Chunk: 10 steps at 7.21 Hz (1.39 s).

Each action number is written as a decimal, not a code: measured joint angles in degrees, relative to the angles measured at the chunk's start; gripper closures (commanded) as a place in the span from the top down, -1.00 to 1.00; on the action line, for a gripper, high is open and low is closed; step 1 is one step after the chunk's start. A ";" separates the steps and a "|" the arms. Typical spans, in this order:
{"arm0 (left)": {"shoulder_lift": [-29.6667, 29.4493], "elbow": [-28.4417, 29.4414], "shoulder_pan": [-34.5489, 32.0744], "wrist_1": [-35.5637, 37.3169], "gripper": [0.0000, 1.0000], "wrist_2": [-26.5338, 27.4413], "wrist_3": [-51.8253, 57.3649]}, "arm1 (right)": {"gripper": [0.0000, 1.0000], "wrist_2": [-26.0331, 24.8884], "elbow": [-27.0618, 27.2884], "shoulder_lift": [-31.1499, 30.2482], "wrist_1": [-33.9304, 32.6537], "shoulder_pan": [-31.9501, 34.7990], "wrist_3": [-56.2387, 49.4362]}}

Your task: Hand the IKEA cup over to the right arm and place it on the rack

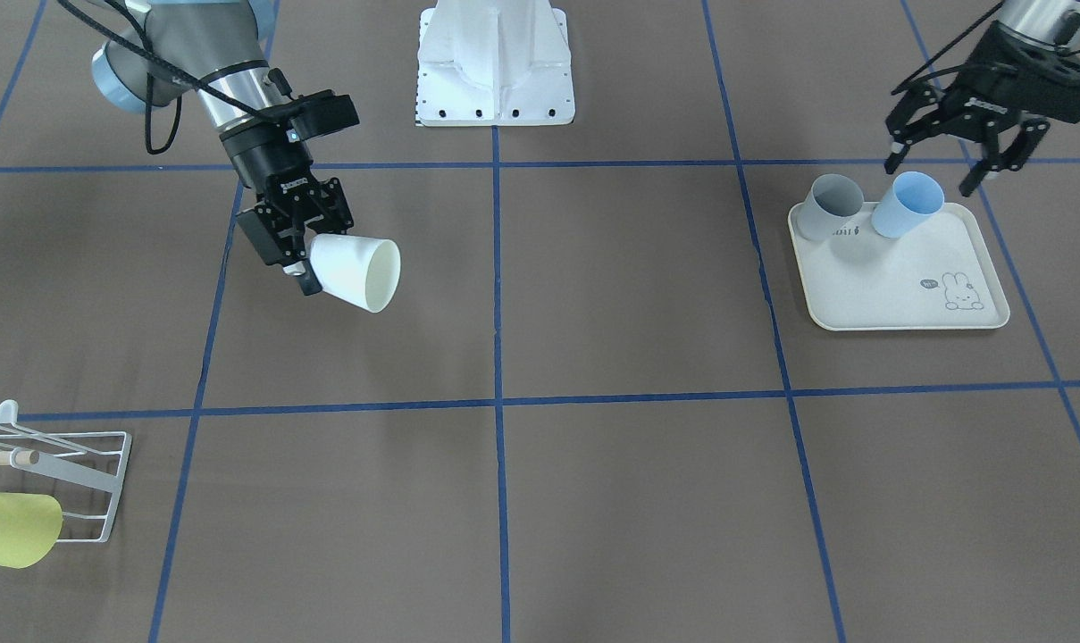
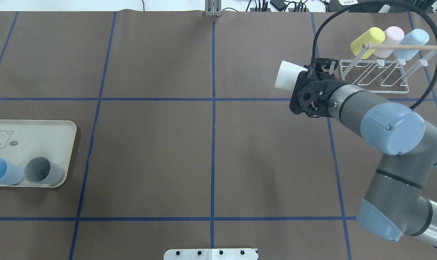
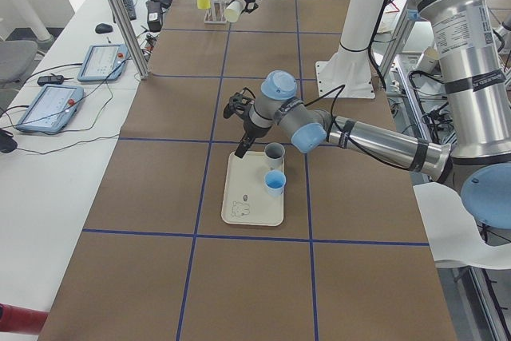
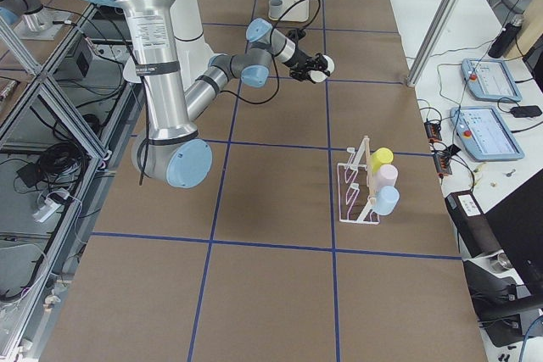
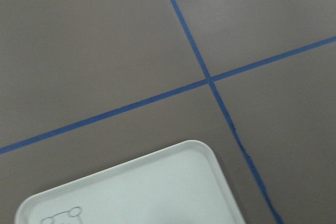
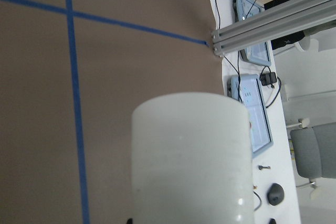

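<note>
1. Clearly the white cup [image 1: 358, 272] is pinched by its base in my right gripper [image 1: 305, 268], lying sideways above the table.
2. Its mouth points away from the rack [image 2: 374, 74], which stands near, beyond my wrist.
3. Three rack cups [image 2: 389, 36] hang there, two tray cups [image 2: 41, 169] sit on the tray [image 2: 41, 137], and my left gripper [image 1: 931, 176] hangs spread and empty.

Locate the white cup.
Overhead view, upper right: the white cup is held sideways in the right arm's jaws, just left of the rack.
</note>
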 measured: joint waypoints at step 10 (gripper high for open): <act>1.34 3.97 -8.90 -0.09 1.00 -5.64 9.64 | -1.00 -10.30 -10.59 -12.77 4.47 17.88 -54.47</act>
